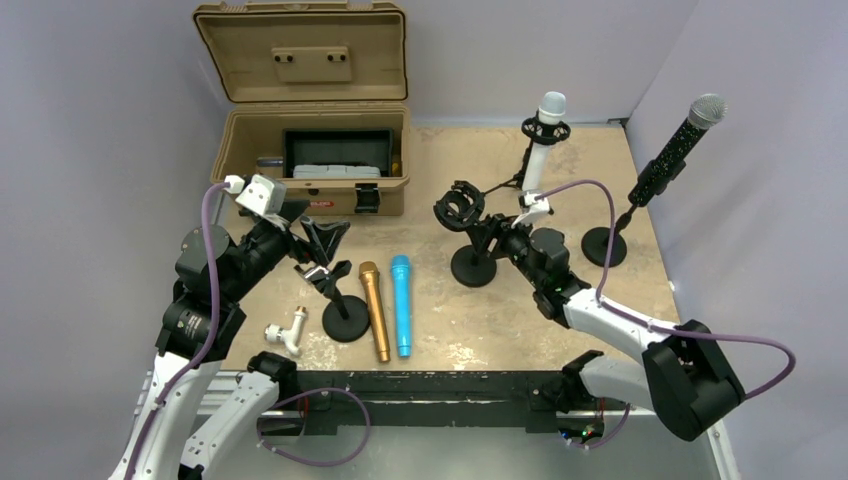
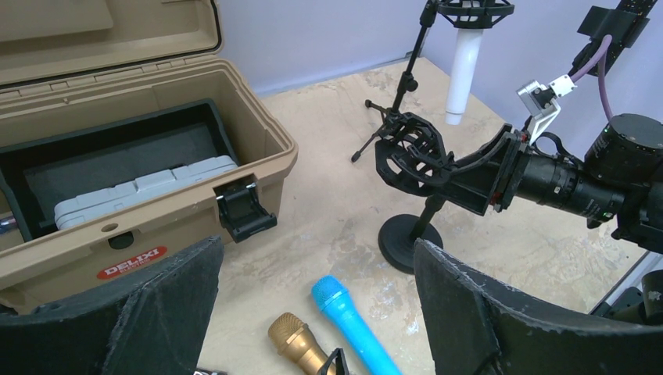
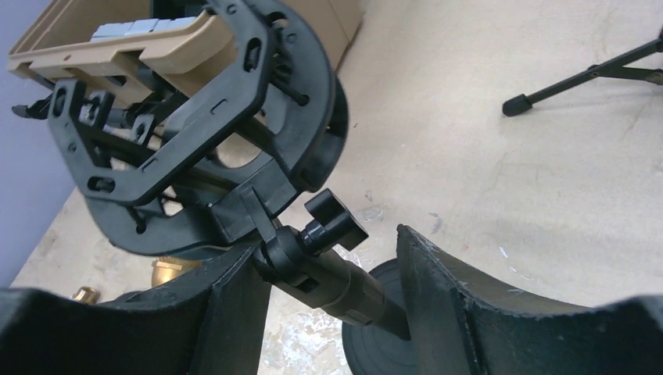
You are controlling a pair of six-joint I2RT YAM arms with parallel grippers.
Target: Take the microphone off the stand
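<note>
A white microphone (image 1: 548,135) sits in a shock mount on a tripod stand at the back; it also shows in the left wrist view (image 2: 463,66). A black glitter microphone (image 1: 680,145) with a silver head stands tilted in a round-base stand (image 1: 604,246) at the right. My right gripper (image 1: 497,232) is open, its fingers either side of the post of a third stand whose shock mount (image 3: 203,117) is empty. My left gripper (image 1: 322,245) is open and empty above a gold microphone (image 2: 293,337) and a blue microphone (image 2: 352,320) lying on the table.
An open tan toolbox (image 1: 310,160) stands at the back left. A small black stand with an empty clip (image 1: 345,318) stands below my left gripper. A white T-shaped fitting (image 1: 285,330) lies near the front left. Purple cables run along both arms.
</note>
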